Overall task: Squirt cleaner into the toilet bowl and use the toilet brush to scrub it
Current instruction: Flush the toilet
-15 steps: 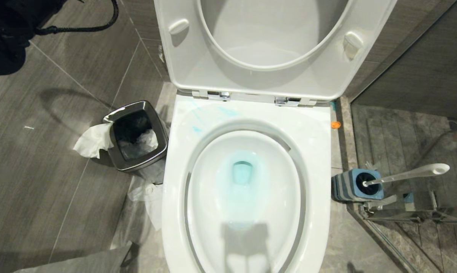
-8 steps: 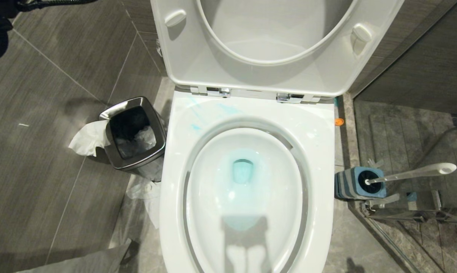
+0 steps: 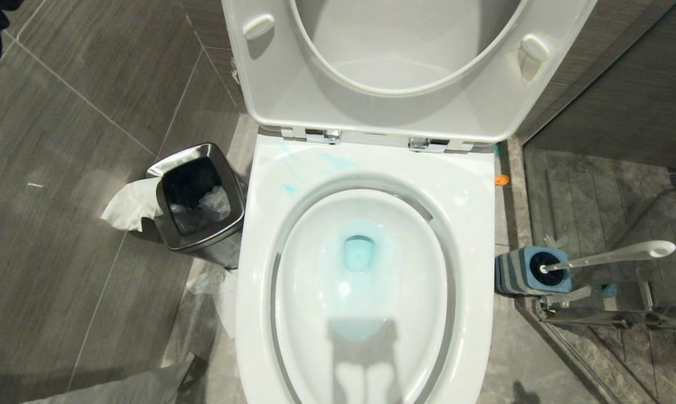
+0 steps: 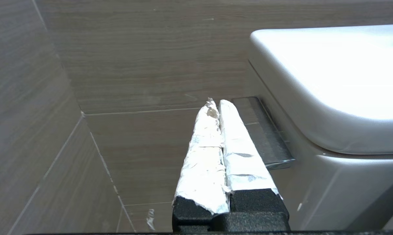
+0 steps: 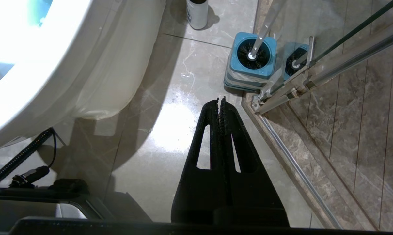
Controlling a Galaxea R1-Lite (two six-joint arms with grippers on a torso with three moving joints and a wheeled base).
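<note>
The toilet bowl fills the middle of the head view, its seat and lid raised. Turquoise cleaner tints the water round the drain, and pale streaks mark the back rim. The toilet brush leans in its blue-and-grey holder on the floor right of the bowl. My right gripper is shut and empty, low over the floor, short of the holder. My left gripper, its fingers wrapped in foil, is shut and empty beside the toilet's white body, pointing at the tiled wall.
A steel waste bin with tissue hanging out stands left of the bowl. A glass shower door and its metal rail run just right of the holder, mirroring it. A small bottle stands on the floor behind. Cables lie under the bowl.
The dark left arm has drawn almost out of the head view's top left corner. The camera shifted slightly. Bowl, brush and bin stay as they were.
</note>
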